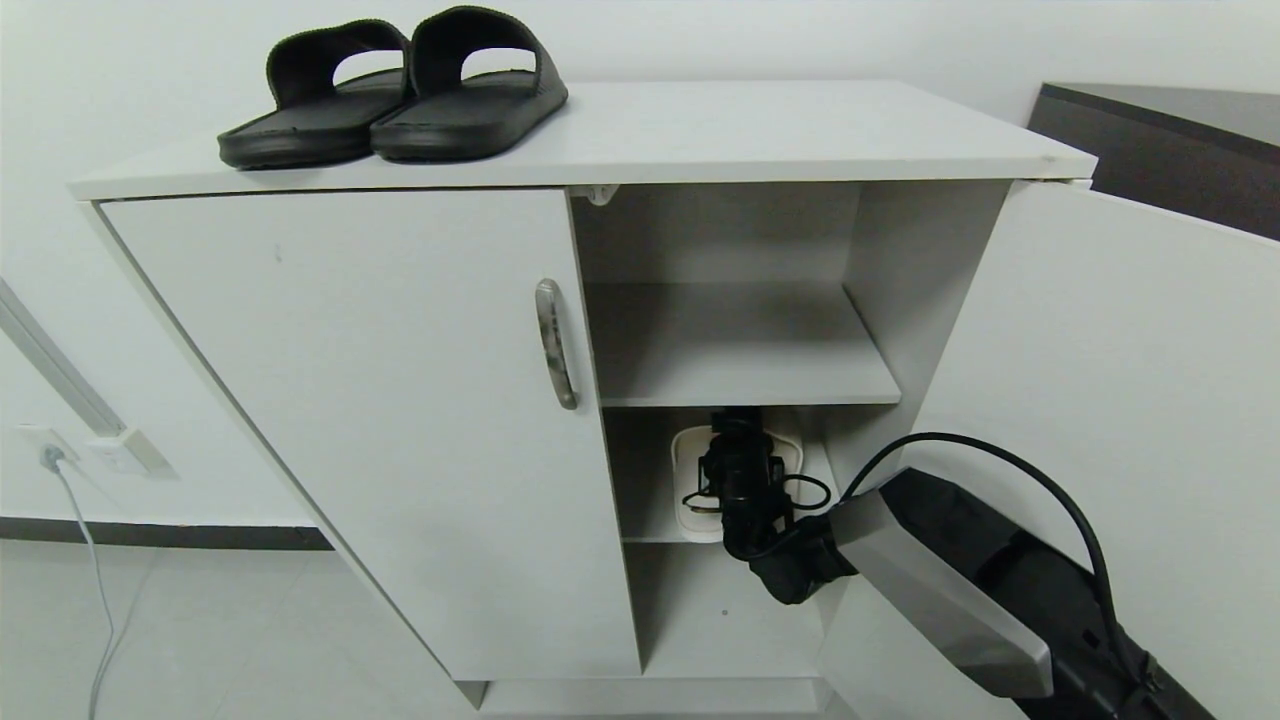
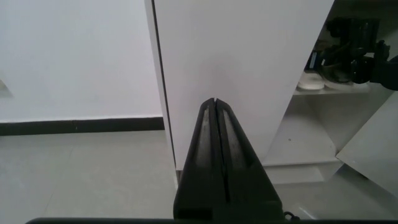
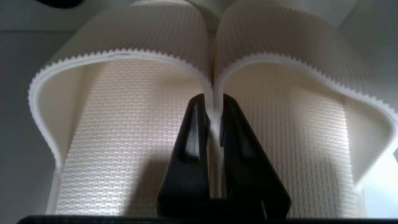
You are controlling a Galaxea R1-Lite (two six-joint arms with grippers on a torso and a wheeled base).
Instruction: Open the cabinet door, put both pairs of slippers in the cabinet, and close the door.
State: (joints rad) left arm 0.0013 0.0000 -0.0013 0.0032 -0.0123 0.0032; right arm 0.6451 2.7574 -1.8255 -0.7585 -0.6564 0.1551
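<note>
The right gripper [image 3: 211, 102] has its two black fingers [image 3: 194, 134] drawn nearly together, pinching the adjoining inner strap edges of the white slippers [image 3: 124, 124]. The pair lies side by side, one slipper on either side of the fingers, and the arched straps rise around the fingertips. In the head view the gripper is inside the cabinet [image 1: 800, 130], in the open right half. There the white slippers sit on the lower shelf [image 1: 645, 515], beneath the upper shelf [image 1: 740, 350]. The right door [image 1: 1130, 400] stands swung wide open beside the arm.

The left gripper [image 2: 214, 102] has its fingers pressed flat together with nothing between them. It is low in front of the closed left door [image 1: 380, 400], apart from it. That door bears a metal handle [image 1: 555, 343] at its inner edge.

The black slippers [image 1: 390, 95] rest side by side on the cabinet top, toward its left end, well apart from both grippers.
</note>
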